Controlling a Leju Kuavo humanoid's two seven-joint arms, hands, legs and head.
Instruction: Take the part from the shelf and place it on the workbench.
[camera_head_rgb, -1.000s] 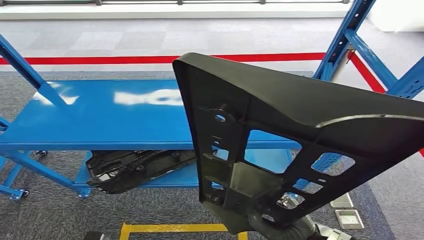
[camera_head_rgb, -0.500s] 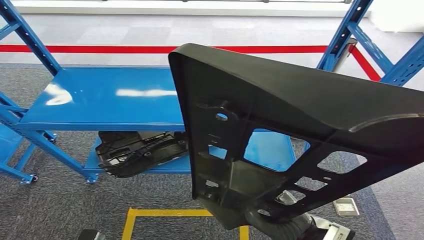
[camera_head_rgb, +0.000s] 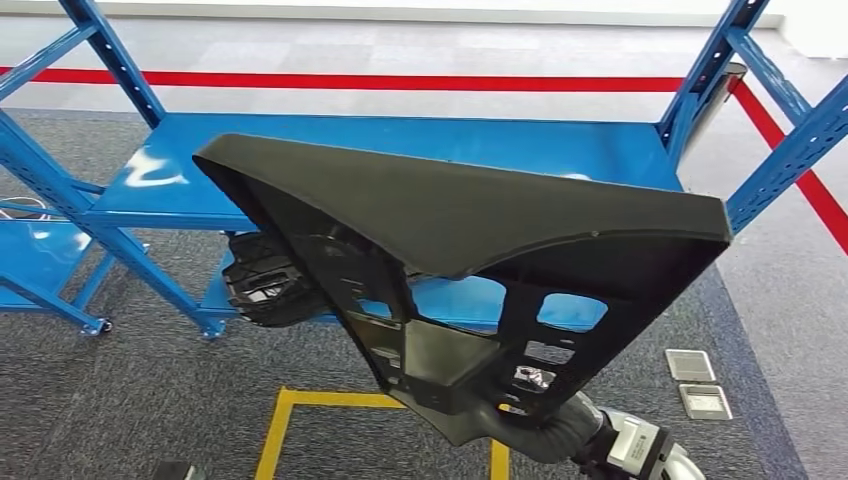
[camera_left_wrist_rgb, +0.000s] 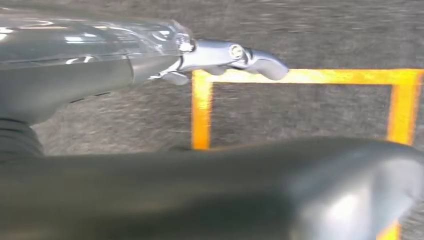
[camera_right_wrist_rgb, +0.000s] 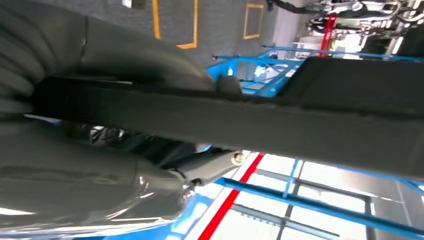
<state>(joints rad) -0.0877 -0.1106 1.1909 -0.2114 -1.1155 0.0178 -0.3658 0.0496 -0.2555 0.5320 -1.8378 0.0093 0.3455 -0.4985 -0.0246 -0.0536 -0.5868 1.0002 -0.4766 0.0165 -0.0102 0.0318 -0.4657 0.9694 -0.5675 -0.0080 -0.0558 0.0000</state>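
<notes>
A large black plastic part (camera_head_rgb: 480, 210), with ribs and cut-outs on its underside, takes up the middle of the head view. My right hand (camera_head_rgb: 545, 435) grips it from below at its lower end, and the part hides most of the hand. In the right wrist view the part's edge (camera_right_wrist_rgb: 250, 125) runs between the thumb and the fingers (camera_right_wrist_rgb: 210, 165). My left hand (camera_left_wrist_rgb: 100, 65) hangs over the carpet with its fingers stretched out and nothing in it. Beyond the part stands a blue rack with a bare flat level (camera_head_rgb: 400, 145).
A second black part (camera_head_rgb: 262, 285) lies on the rack's lower level. Blue uprights rise at the left (camera_head_rgb: 110, 60) and right (camera_head_rgb: 790, 150). A yellow floor marking (camera_head_rgb: 280, 430) lies below me, floor sockets (camera_head_rgb: 695, 380) to the right, and a red line (camera_head_rgb: 400, 82) behind the rack.
The camera has swung, so the rack now sits more centred and farther away. The held part has tipped over to a flatter lie, its long edge now reaching to the left.
</notes>
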